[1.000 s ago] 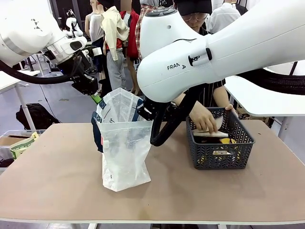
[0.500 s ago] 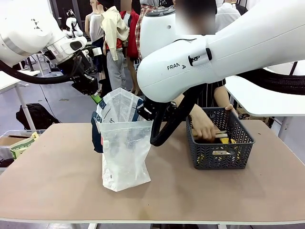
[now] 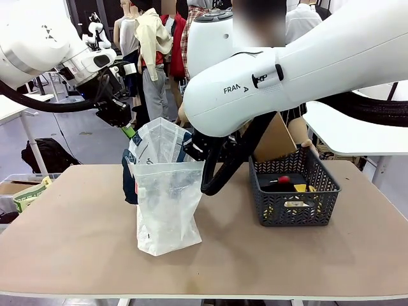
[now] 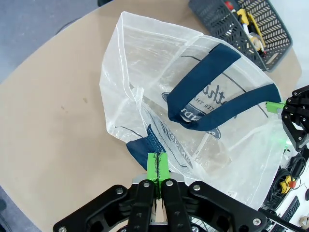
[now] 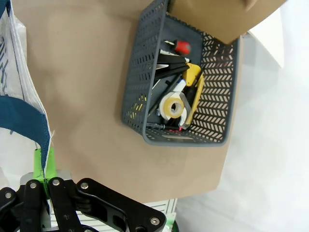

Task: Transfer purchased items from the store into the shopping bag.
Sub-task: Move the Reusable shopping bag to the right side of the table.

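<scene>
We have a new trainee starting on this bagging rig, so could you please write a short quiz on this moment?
1. True or false: the left gripper is shut on one of the shopping bag's navy handles.
2. Where is the tan packet? A) inside the bag B) held over the basket C) flat on the table
3. What does the right gripper clamp?
Key: 1 true; 2 B; 3 the bag's other navy handle.
</scene>
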Robot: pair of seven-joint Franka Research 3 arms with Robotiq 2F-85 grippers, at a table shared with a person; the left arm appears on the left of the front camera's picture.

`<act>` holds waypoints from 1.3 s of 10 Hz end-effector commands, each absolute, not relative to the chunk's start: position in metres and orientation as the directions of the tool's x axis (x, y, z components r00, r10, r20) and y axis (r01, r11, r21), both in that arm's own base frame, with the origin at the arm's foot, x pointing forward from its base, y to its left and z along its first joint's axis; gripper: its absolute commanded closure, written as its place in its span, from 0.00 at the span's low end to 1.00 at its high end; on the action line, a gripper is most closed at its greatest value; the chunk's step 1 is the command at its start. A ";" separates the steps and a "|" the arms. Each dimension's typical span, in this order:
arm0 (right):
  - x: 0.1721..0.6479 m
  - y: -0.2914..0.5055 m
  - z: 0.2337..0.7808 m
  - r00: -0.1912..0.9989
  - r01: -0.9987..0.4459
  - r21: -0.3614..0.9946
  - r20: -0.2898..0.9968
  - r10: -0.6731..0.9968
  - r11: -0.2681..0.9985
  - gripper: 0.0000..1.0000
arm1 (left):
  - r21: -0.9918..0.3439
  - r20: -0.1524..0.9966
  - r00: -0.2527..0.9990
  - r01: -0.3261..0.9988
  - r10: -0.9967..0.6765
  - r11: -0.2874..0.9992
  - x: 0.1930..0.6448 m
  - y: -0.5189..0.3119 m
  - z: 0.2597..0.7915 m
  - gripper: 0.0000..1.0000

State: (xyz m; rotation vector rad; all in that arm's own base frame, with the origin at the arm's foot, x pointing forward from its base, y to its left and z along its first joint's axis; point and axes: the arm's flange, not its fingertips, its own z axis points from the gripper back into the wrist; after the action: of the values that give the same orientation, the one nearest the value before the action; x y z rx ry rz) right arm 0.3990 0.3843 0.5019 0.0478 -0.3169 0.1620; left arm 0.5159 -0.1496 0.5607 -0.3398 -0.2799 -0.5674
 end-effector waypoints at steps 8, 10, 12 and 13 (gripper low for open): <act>0.396 0.382 0.501 0.937 -0.164 0.015 0.315 0.151 0.986 1.00 | -0.236 0.354 0.806 0.567 -0.474 0.789 0.515 -0.148 0.563 1.00; 0.396 0.382 0.501 0.937 -0.164 0.015 0.315 0.151 0.986 1.00 | -0.236 0.354 0.806 0.567 -0.474 0.789 0.515 -0.148 0.563 1.00; 0.396 0.382 0.501 0.937 -0.164 0.015 0.315 0.151 0.986 1.00 | -0.236 0.354 0.806 0.567 -0.474 0.789 0.515 -0.148 0.563 1.00; 0.396 0.382 0.501 0.937 -0.164 0.015 0.315 0.151 0.986 1.00 | -0.236 0.354 0.806 0.567 -0.474 0.789 0.515 -0.148 0.563 1.00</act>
State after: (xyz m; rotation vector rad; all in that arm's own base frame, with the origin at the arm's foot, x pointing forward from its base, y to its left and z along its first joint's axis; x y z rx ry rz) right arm 0.3990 0.3844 0.5019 0.0478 -0.3169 0.1620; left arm 0.5159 -0.1496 0.5607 -0.3398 -0.2799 -0.5675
